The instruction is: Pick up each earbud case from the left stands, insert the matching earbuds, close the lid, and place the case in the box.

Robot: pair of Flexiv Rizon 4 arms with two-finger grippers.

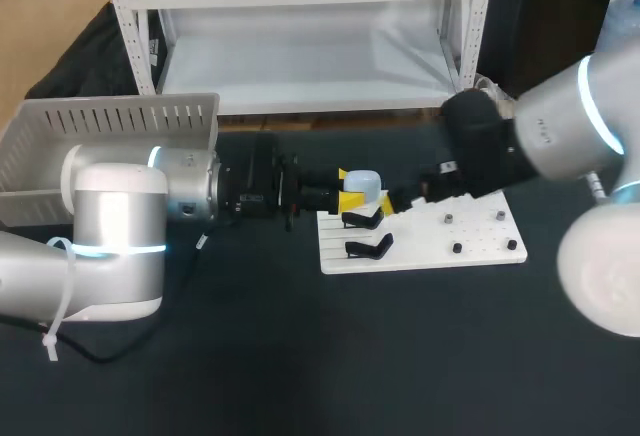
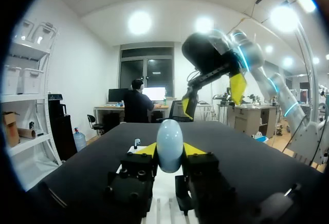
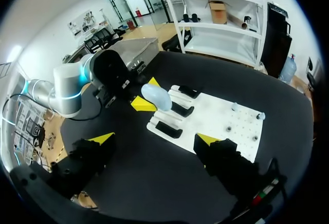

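The box (image 1: 110, 121) stood left of the white board (image 1: 480, 246). Over the board's left edge, the left gripper (image 1: 352, 188) clamped a pale blue earbud case (image 1: 366, 184) between both fingers. The right gripper (image 3: 155, 138) hovered above the board, fingers wide apart and empty.

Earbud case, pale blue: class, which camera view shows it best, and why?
Left wrist view: the earbud case sits large and central, clamped in the left gripper. Head view and right wrist view show it small, from above.

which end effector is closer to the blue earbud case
Left. The left end effector grips the earbud case; the right end effector hangs open, apart from it.
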